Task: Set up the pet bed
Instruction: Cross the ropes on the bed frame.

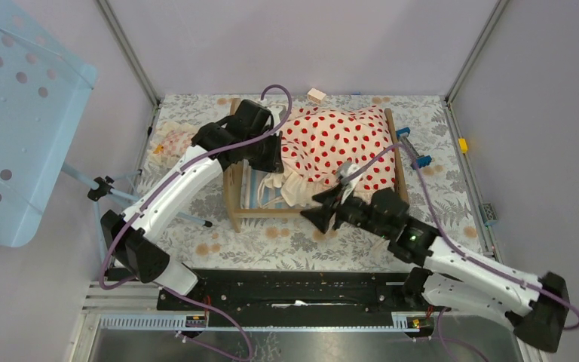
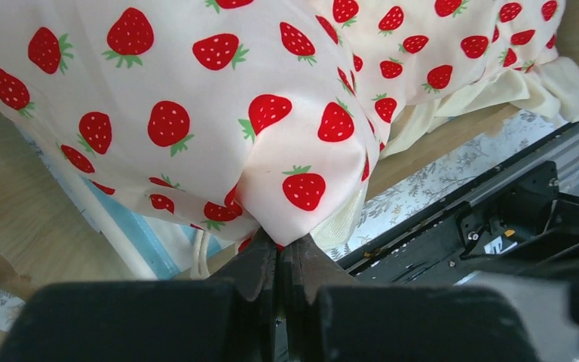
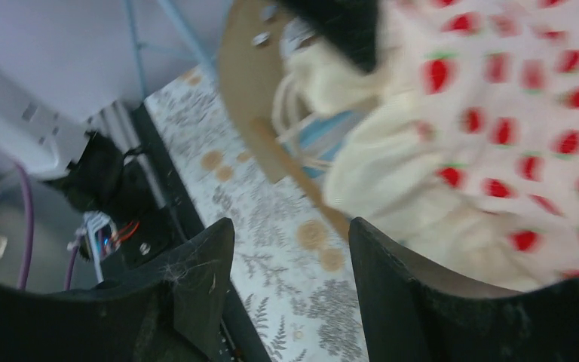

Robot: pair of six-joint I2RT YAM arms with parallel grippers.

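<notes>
Spreading blanket (image 1: 332,139) over pet bed (image 1: 235,207), middle of table (image 1: 286,245): left fingers (image 2: 279,253) clamped on blanket fold, right fingers (image 1: 323,205) apart beside near hem. Best: draw fold toward bare striped mattress (image 1: 260,192) end, 2nd arm pinning opposite hem

left pincer (image 2: 279,247) clamped, strawberry blanket (image 2: 196,83) fold pinched
</notes>
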